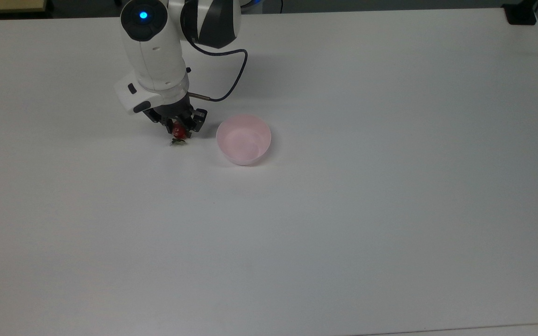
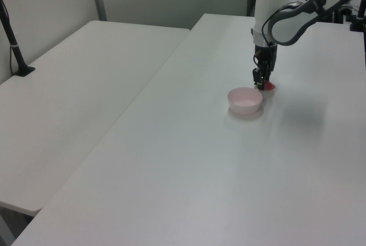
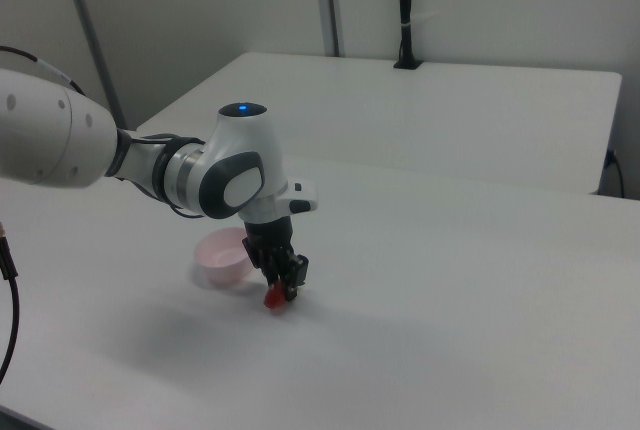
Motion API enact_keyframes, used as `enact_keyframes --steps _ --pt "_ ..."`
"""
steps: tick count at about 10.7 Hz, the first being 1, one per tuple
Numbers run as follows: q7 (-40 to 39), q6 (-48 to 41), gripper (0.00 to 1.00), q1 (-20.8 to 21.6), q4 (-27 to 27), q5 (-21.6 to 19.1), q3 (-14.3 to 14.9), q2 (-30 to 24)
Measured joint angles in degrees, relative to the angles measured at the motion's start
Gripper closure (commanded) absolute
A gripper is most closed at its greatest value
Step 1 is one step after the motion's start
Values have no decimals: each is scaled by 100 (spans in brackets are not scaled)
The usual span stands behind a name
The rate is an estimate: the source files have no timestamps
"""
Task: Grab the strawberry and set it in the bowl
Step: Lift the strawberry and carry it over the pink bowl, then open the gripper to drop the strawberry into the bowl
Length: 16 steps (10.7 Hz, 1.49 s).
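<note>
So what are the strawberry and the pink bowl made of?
The strawberry looks like shiny toy plastic: glossy red with a green leafy cap. The bowl seems to be smooth pale pink plastic, with thin plain walls. I can't be sure of either from looks alone.

— How is the light?
— Bright, even, from overhead; the white table (image 1: 343, 210) looks slightly washed out.
— Shadows?
— Soft, faint ones under the arm (image 3: 150, 165) and beside the bowl (image 1: 244, 139); the left view looks hazy.
</note>
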<state>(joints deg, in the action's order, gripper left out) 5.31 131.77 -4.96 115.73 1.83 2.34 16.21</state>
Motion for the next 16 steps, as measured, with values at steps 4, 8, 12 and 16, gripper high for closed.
enact_keyframes --steps 4,8,12,16 --pt "-4 -758 65 1 -454 0 -109 -92" --pt "315 -1279 64 93 -1069 -6 -656 -175" --pt "873 -1280 62 746 -1066 -4 -728 8" --pt "910 -1280 31 708 -1071 -2 -683 129"
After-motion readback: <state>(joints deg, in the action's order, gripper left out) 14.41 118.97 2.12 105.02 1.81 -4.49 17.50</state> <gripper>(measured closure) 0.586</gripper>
